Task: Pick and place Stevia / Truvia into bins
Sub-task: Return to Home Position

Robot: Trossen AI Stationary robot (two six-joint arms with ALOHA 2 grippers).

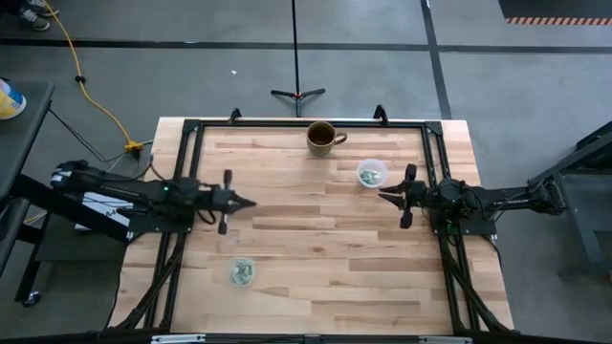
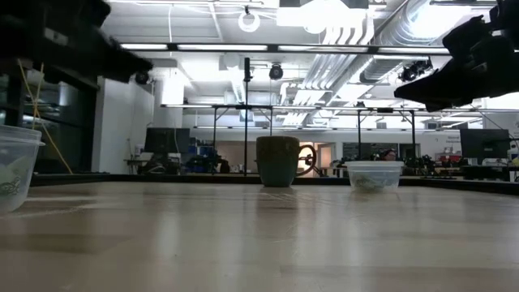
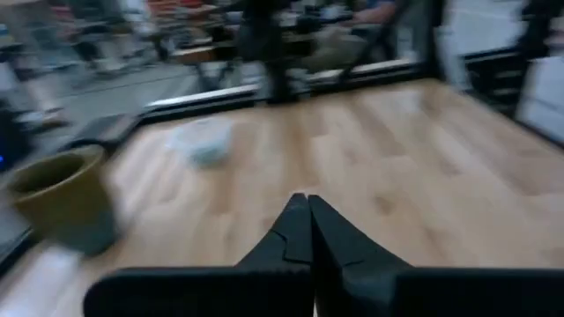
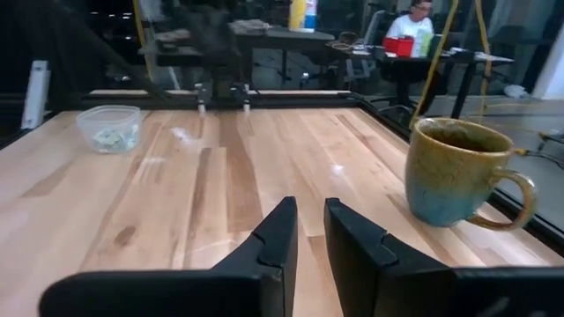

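Pale green paper packets [image 1: 372,176] sit inside both small clear plastic cups [image 1: 361,169], one near each gripper. The left gripper [image 1: 251,202] is pinched closed, the right gripper [image 1: 382,196] slightly parted, both empty. Seemingly only homing the arms remains.

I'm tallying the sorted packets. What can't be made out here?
1. Left-side cup: packets too small to count in high view, heaped in right wrist view; low view's edge cuts it.
2. Right-side cup: contents too small; blurred in left wrist view.
3. Mug: its wall hides the inside in low view.
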